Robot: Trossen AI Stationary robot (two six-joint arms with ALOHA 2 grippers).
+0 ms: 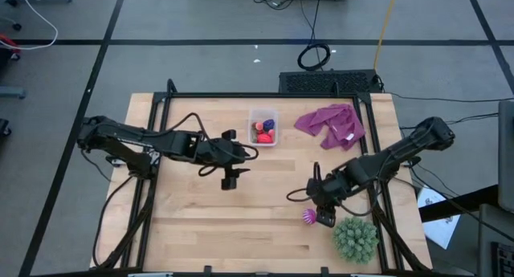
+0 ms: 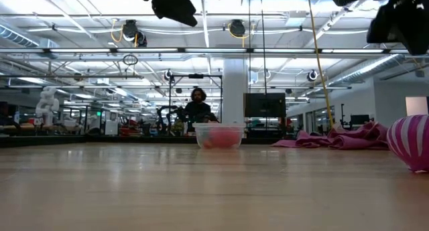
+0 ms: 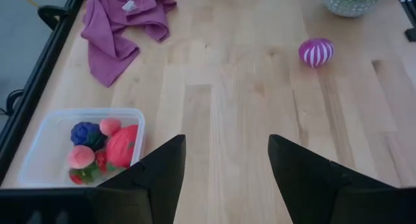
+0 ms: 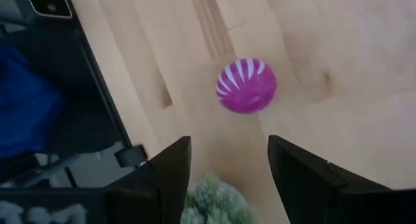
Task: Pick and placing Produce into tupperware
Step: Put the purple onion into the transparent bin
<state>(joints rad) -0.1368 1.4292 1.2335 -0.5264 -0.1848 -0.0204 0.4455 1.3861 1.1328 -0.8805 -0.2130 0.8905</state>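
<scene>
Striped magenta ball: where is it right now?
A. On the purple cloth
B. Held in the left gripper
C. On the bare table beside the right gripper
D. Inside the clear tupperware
C. The striped magenta ball lies on the wooden table next to the right gripper, near the green spiky ball, apart from the tupperware and cloth.

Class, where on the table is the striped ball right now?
In the high view the striped ball lies on the table's right side, just left of the right gripper and the green spiky ball, far from the tupperware.
</scene>
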